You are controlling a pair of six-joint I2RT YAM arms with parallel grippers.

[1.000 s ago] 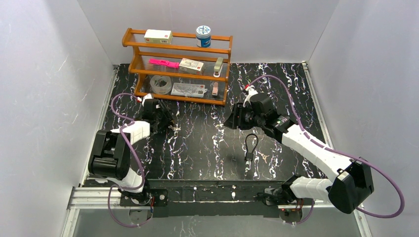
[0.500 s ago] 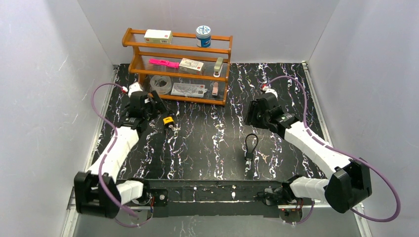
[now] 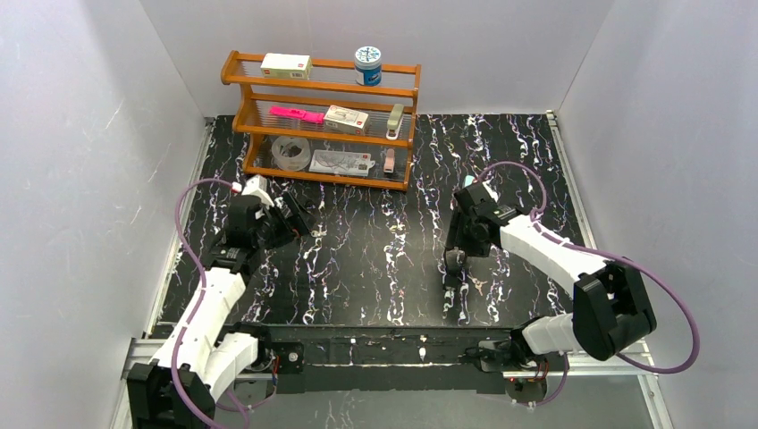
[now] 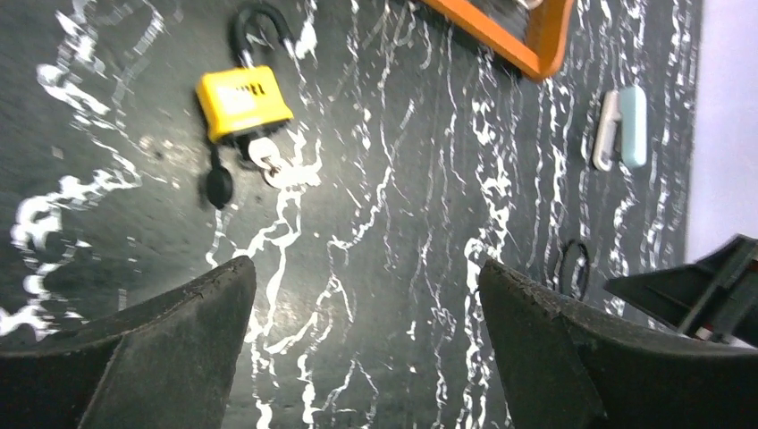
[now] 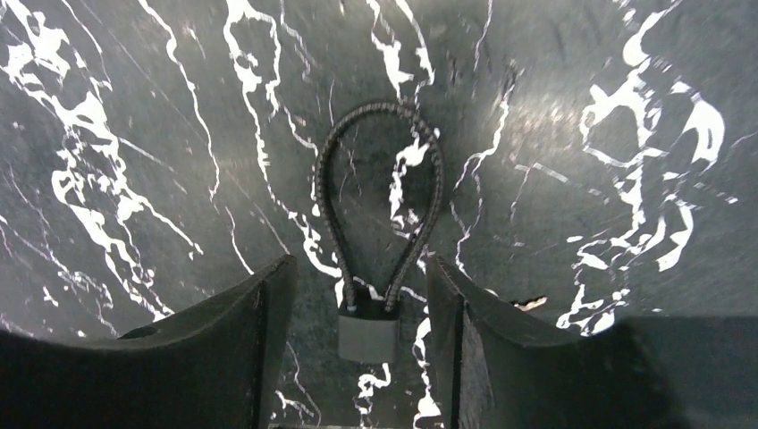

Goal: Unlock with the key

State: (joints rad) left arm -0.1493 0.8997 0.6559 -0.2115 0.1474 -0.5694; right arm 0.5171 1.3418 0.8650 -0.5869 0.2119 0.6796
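A yellow padlock [image 4: 243,103] lies on the black marbled table with a black-headed key [image 4: 219,183] and silver keys at its base. My left gripper [image 4: 365,268] is open and empty, short of the padlock. In the top view it [image 3: 299,223] hides the padlock. A black cable lock [image 5: 380,214] lies flat, its loop pointing away. My right gripper [image 5: 359,264] is open, and its jaws stand either side of the lock's black body [image 5: 368,335] without closing on it. In the top view the right gripper [image 3: 456,259] sits over that lock [image 3: 451,290].
A wooden shelf [image 3: 322,116] with small items stands at the back left; its orange corner [image 4: 527,36] is beyond the padlock. A small white and pale blue object [image 4: 621,125] lies farther off. A small pale scrap [image 5: 529,304] lies right of the right finger.
My right gripper has swung forward and down from the back right onto the cable lock. My left gripper has shifted toward the front over the yellow padlock, hiding it from above.
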